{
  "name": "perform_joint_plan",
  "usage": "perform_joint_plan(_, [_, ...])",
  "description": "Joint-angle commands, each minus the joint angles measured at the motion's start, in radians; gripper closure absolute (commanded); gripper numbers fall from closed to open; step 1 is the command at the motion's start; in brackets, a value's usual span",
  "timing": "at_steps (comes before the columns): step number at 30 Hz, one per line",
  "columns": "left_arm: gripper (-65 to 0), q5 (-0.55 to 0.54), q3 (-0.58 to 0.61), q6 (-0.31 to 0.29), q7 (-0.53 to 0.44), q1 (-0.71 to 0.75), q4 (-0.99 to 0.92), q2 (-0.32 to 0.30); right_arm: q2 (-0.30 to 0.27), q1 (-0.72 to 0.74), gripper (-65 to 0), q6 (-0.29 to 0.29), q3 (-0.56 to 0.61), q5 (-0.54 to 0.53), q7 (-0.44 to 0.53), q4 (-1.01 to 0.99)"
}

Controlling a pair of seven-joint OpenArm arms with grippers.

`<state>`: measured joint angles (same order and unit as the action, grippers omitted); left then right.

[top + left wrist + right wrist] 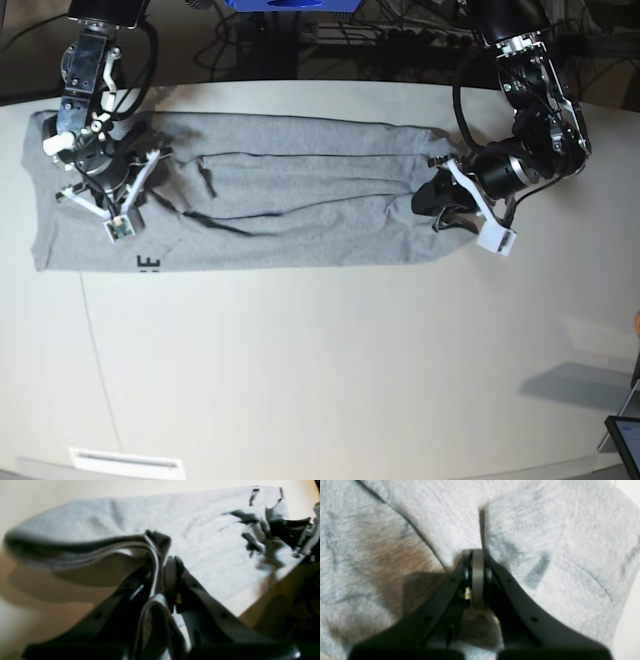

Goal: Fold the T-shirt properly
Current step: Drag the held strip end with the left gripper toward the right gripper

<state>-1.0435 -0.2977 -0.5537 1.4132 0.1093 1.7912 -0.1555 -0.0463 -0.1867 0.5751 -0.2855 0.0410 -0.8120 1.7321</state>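
Soft grey cotton T-shirt (300,240) sagging limply
Black left gripper (162,565) is pinching its raised end; black right gripper (478,577) is pressing together mid-fabric.

The whole work area is taken in by the base view, from above the table (300,370) and at some remove, with both arms and the full length of the shirt (300,180) included. In the left wrist view, the scene is looked at along the left gripper (160,580) from close by; the raised near end of the shirt is shown large, and its far end, with the other arm, is set small at the upper right. In the right wrist view, the cloth is faced from very near, past the right gripper (477,575), and most of the picture is filled by it. The shirt's right-arm end is shared by the base and left wrist views.
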Motion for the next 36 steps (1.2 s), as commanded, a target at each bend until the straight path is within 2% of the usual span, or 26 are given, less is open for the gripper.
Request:
perform_joint_plan(1, [-5.4, -0.024, 0.018, 0.013, -0.017, -0.01, 0.017, -0.006, -0.002, -0.001, 0.0, 0.001, -0.002, -0.003, -0.004, 0.009])
perform_joint_plan(4, [-5.4, -0.024, 0.081, 0.04, -0.017, -0.012, 0.017, 0.004, -0.002, -0.004, 0.0, 0.001, -0.002, -0.003, -0.004, 0.009])
perform_joint_plan(9, [-5.4, -0.022, 0.148, 0.05, -0.017, -0.039, 0.017, 0.04, -0.002, -0.007, 0.0, 0.001, -0.002, -0.003, -0.004, -0.004])
perform_joint_plan(14, [-5.4, -0.019, 0.217, 0.105, -0.017, -0.067, 0.009, 0.095, -0.002, -0.007, 0.0, 0.001, -0.002, -0.003, 0.0, -0.053])
perform_joint_plan(21, [-5.4, -0.017, 0.295, 0.105, -0.017, -0.107, -0.067, 0.15, -0.002, -0.007, 0.0, 0.001, -0.002, -0.003, 0.001, -0.06])
perform_joint_plan(25, [-5.4, -0.017, 0.345, 0.105, -0.017, -0.133, -0.115, 0.156, -0.002, -0.007, 0.0, 0.001, -0.002, -0.003, 0.001, -0.06])
perform_joint_plan(30, [-5.4, -0.017, 0.458, 0.125, -0.096, -0.148, -0.132, 0.153, -0.004, -0.007, 0.0, 0.001, -0.002, -0.003, 0.001, -0.06])
perform_joint_plan(36, [-5.4, -0.017, 0.521, 0.125, -0.147, -0.167, -0.216, 0.155, -0.007, -0.007, 0.0, 0.001, -0.004, -0.003, 0.001, -0.059])
